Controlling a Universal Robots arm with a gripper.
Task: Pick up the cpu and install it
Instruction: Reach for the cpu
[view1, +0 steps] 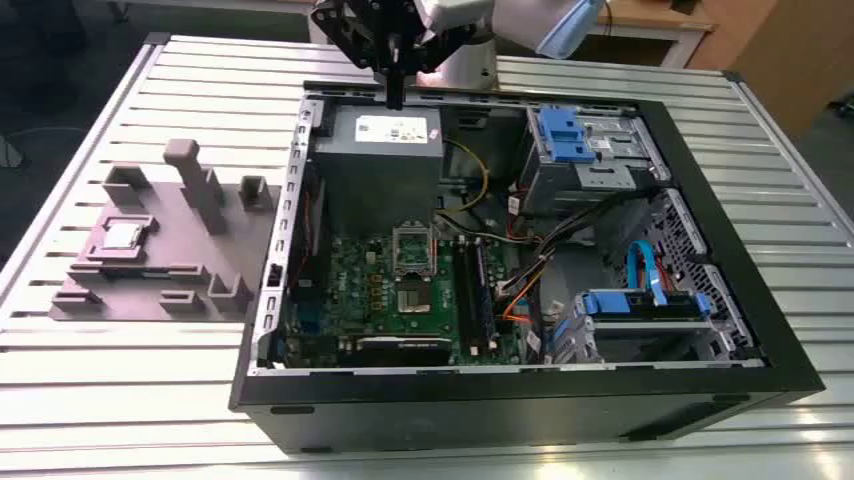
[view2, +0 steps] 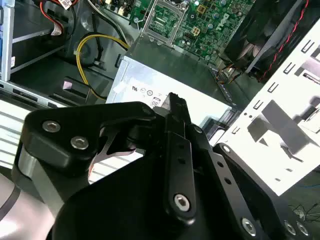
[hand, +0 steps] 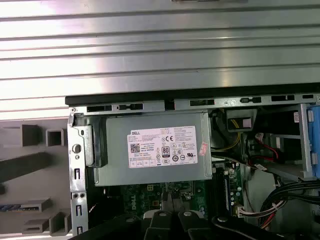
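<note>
— Over on the slatted surface (view1: 147, 400), what takes up the most room?
— An open computer case (view1: 534, 395), lying on its side toward the edge at the exterior view's right. Just beside it, toward the edge at the exterior view's left, sits a grey-purple fixture block (view1: 147, 290).
— And inside the case?
— A grey power supply (view1: 380, 150) against the far wall. Nearer the front is the green motherboard (view1: 387, 300) with its CPU socket (view1: 415, 262).
— Where is the cpu?
— The cpu (view1: 123, 235) lies flat in a shallow seat on the fixture block, on the side toward the exterior view's left, well apart from the case.
— The gripper?
— The gripper (view1: 396, 100) hangs over the case's far rim, above the power supply. Its fingers (view1: 396, 80) look pressed together with nothing between them.
— How will the chip handle?
— Light, stiff and thin, I'd judge, with a smooth metal top that offers little purchase from above. The underside is probably delicate, so I'd take it by two opposite side edges and keep it level.
— What can't you make out?
— The chip's rim, any orientation mark and how deep it sits in its seat are too small to tell. I can tell that the socket's frame stands open. In the second wrist view the gripper's own linkage covers much of the case. In the first wrist view the gripper's body is cut off by the frame.
</note>
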